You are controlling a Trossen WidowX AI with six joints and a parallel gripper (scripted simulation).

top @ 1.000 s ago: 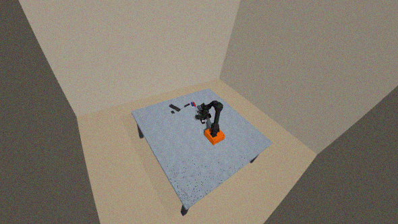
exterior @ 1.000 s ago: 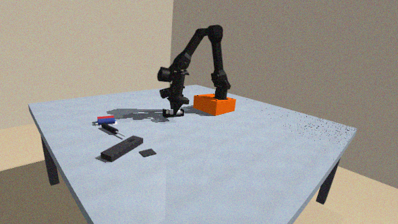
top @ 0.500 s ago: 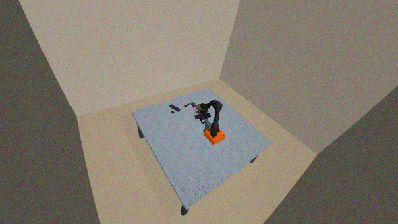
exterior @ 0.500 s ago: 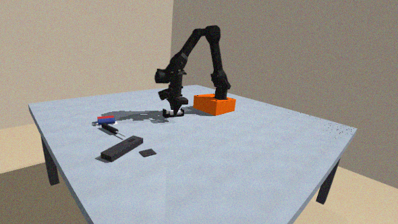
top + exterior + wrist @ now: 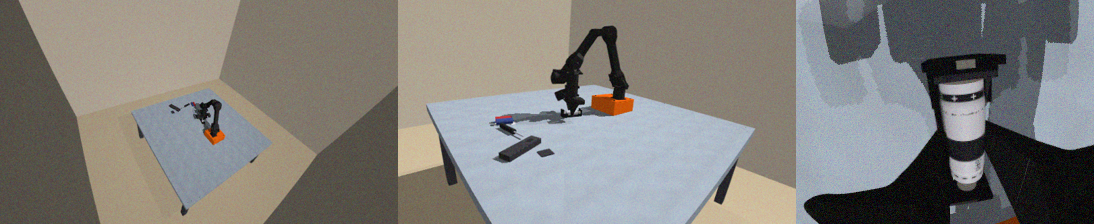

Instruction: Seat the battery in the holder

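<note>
Currently, the claw is gripping the white battery with its dark bands, low over the worktop. The battery is lying lengthwise within the black holder; whether it is sitting fully flat, I cannot tell.
</note>
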